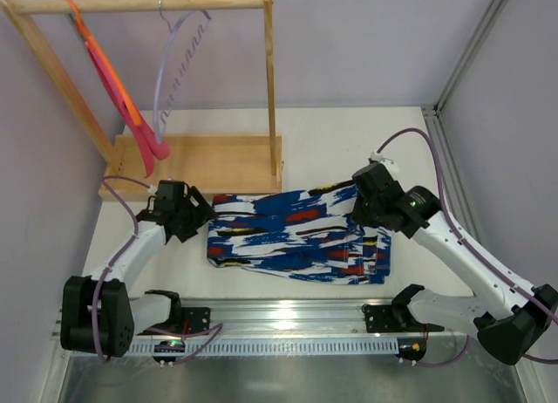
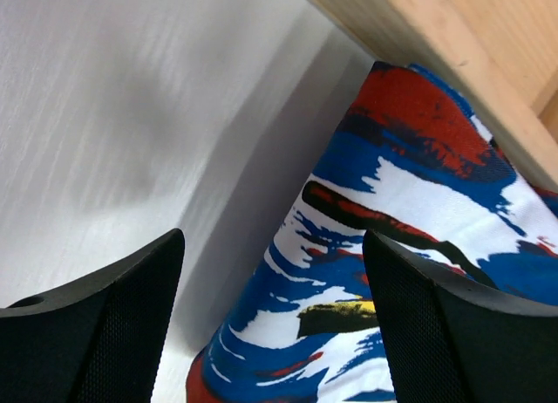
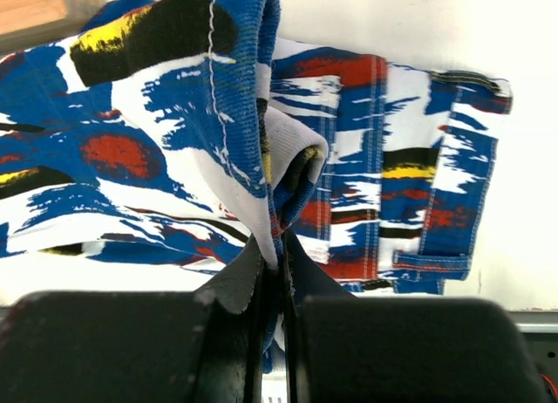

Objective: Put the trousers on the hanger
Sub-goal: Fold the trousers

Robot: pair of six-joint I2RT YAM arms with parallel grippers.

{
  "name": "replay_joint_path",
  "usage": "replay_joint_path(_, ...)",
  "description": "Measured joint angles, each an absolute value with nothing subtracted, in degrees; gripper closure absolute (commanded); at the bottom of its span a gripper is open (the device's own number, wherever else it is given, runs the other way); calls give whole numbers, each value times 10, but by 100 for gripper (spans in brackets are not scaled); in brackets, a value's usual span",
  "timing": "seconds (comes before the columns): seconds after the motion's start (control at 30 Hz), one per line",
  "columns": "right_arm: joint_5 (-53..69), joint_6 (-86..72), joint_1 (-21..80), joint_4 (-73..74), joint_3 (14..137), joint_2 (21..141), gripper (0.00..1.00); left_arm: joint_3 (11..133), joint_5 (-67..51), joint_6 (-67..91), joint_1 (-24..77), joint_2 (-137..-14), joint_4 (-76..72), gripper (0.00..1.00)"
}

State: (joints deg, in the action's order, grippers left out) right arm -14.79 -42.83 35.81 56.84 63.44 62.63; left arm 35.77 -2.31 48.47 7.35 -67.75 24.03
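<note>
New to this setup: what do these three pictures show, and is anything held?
Two robot arms are bolted at the near edge of a table. One picture looks down from above; the other two come from cameras on each wrist. Folded printed trousers lie on the table before a wooden rack carrying a pale hanger and an orange hanger. The jaws of the right arm are shut on a fold of the trousers. The jaws of the left arm stand open at the other end, holding nothing.

Left wrist: trousers (image 2: pixel 384 246) are running off bottom and right edges; rack base (image 2: pixel 453 45) is being cut off at top right. Right wrist: raised fold is hiding cloth behind it; left edge is cropping the rest. Top view: right gripper (image 1: pixel 359 213) is covering the trousers' corner.
</note>
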Motion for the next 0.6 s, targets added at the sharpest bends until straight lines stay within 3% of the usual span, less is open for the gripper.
replay_joint_path(0.3, -202, -437, 307, 602, 560, 565, 91, 351, -70, 475, 74, -632, 222, 18)
replay_joint_path(0.43, -216, -442, 267, 598, 504, 531, 48, 339, -99, 476, 74, -645, 204, 18)
replay_joint_path(0.6, -232, -450, 212, 615, 466, 538, 41, 338, -121, 474, 80, -693, 194, 18)
